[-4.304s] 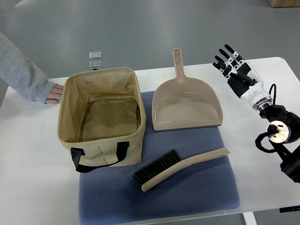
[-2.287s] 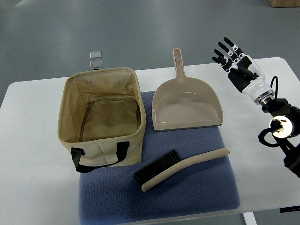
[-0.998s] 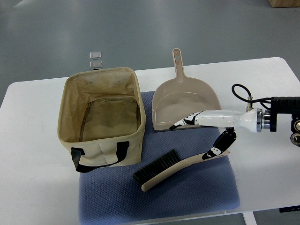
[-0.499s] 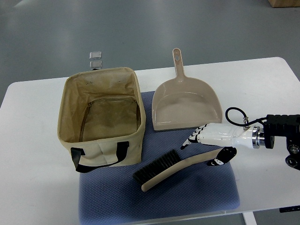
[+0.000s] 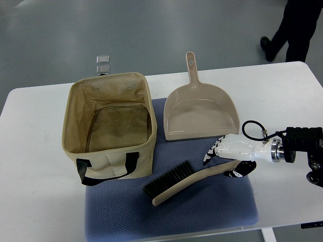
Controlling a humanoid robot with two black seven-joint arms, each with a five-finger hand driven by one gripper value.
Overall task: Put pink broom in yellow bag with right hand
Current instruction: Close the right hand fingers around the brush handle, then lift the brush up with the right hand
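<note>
The pink broom (image 5: pixel 176 184) lies on the blue mat (image 5: pixel 202 212), with its black bristles toward the bag and its handle running up to the right. The yellow bag (image 5: pixel 108 164) stands open and empty at the left, its black handles on the near side. My right hand (image 5: pixel 224 162) reaches in from the right and sits low over the handle's far end. Its fingers (image 5: pixel 211 153) bend down on the far side and the thumb lies on the near side, with the handle between them. The hand is not closed tight, and the handle tip is hidden under it.
A pink dustpan (image 5: pixel 199 113) lies just behind the hand, its handle pointing away. A small clear object (image 5: pixel 103 64) sits behind the bag. A person's legs (image 5: pixel 298 25) show on the floor at the top right. The white table (image 5: pixel 35 176) extends left of the bag.
My right hand came down from raised at the right, swung over the dustpan's front edge, then drew back and settled on the broom handle. Its fingers have curled in slightly. The broom has not moved.
</note>
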